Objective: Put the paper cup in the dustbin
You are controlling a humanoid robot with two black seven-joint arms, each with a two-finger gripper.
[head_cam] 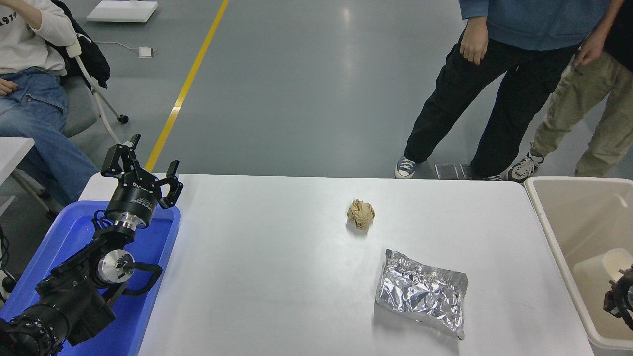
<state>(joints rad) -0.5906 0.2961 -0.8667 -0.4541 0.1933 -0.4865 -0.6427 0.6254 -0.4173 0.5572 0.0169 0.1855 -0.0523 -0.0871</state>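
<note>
brown paper ball mid-table | foil bag nearer | blue tray left

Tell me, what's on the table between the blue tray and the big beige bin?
In the head view, a crumpled brown paper ball and a silver foil bag lie between blue tray and bin.

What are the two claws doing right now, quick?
Left claw: open, holding nothing, parked above the blue tray.
Right claw: barely in view over the dustbin; cannot be told. The paper cup lies inside.
</note>
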